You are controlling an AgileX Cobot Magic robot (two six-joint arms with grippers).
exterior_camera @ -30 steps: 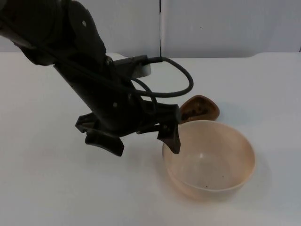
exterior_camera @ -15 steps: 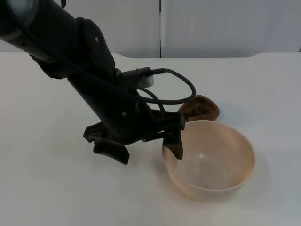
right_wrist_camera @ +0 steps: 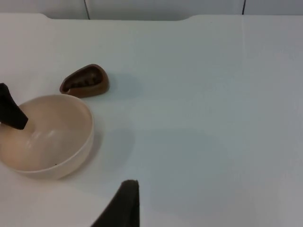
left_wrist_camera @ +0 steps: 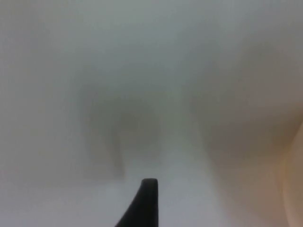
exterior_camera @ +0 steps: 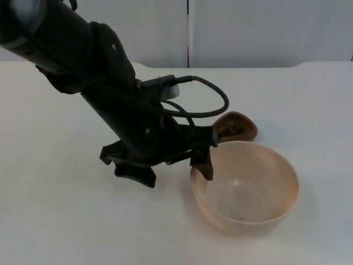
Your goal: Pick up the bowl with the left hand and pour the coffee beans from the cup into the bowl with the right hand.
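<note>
Seen from the top view: left hand [exterior_camera: 168, 168] low over the white worktop [exterior_camera: 66, 221], fingers spread wide, one fingertip [exterior_camera: 205, 168] dipping just inside the near rim of the beige bowl [exterior_camera: 245, 187], the other finger [exterior_camera: 135, 174] well out on the bare surface to the bowl's left. Nothing gripped between them. Bowl standing upright on the worktop, with a few dark specks on its inner wall. Just behind it, a small brown cup [exterior_camera: 236, 127] with dark coffee beans [exterior_camera: 229, 131] visible through its mouth; looks tipped on its side, though hard to be sure.

From the left wrist view: a black fingertip [left_wrist_camera: 144, 203] against pale worktop, plus a sliver of the beige bowl's wall [left_wrist_camera: 294, 184].

From the right wrist view: bowl [right_wrist_camera: 45, 137] and cup [right_wrist_camera: 85, 81] close together but apart, with the left hand's fingertip [right_wrist_camera: 12, 113] at the bowl's rim. Right hand's own fingertip [right_wrist_camera: 123, 205] high above open worktop, well away from both things, waiting; cannot tell how far open.

Grey partition wall [exterior_camera: 248, 30] at the worktop's far edge.
</note>
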